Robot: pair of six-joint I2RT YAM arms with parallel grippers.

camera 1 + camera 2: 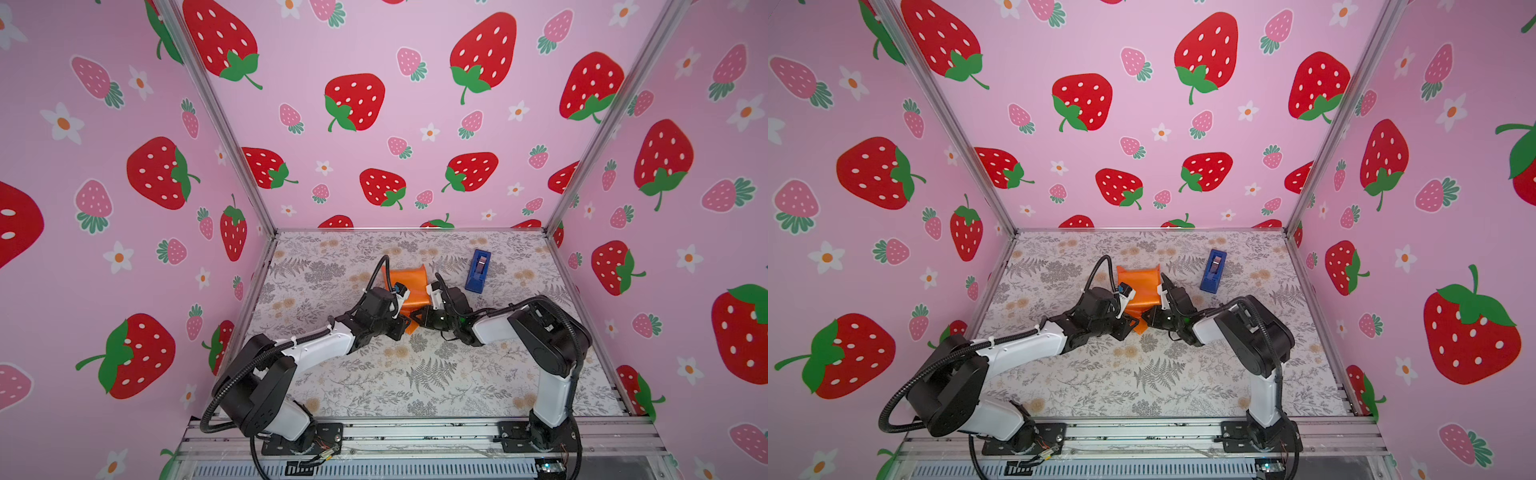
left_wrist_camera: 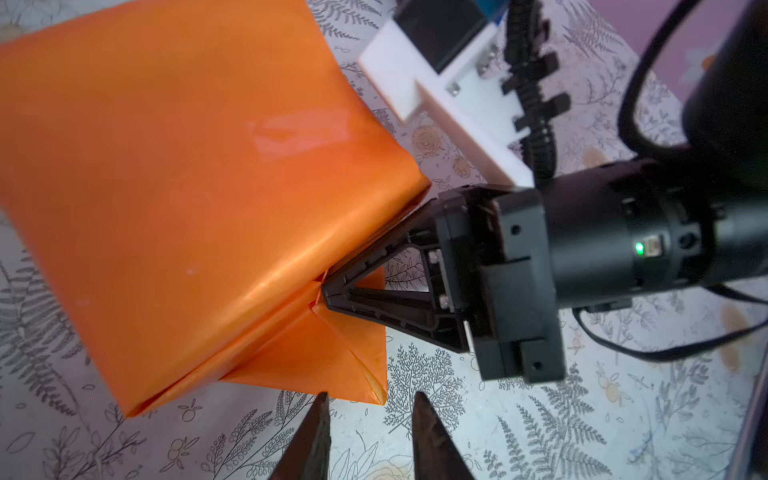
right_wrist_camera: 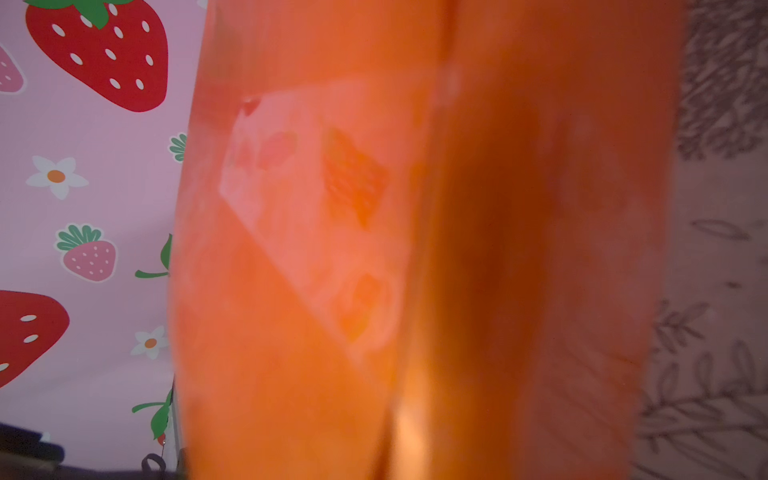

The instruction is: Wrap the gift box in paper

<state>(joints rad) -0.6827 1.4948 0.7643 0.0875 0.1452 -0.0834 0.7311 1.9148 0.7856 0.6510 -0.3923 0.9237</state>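
1. The paper (image 2: 187, 187) is folded round the gift box as a glossy orange parcel. The box itself is wholly covered and cannot be seen. In both top views the parcel (image 1: 405, 286) lies about mid-bench, rather toward the far edge, and its long axis runs from the far edge toward the near one.
2. The coming move, as I judge it, turns on the parcel's near end. There a triangular flap (image 2: 332, 357) lies flat on the bench (image 1: 415, 374), not yet folded up, with its free edge toward the left gripper (image 2: 370, 399).
3. The left gripper's fingers (image 2: 320, 432) stand apart with nothing between them, just short of the flap's edge. It is the arm placed to take the flap.
4. The right gripper (image 2: 332, 293) has its jaws pressed together. Its tip touches the crease where the flap meets the parcel's end face. I cannot tell whether it pinches paper or only pushes. The right wrist view shows blurred orange and little else.
5. The right gripper's fingers reach over part of the flap, so lifting the flap could foul them. This is a judgement.
6. A blue tape dispenser (image 1: 478, 270) stands beyond the parcel's right side, toward the far right corner, apart from it and out of the way.
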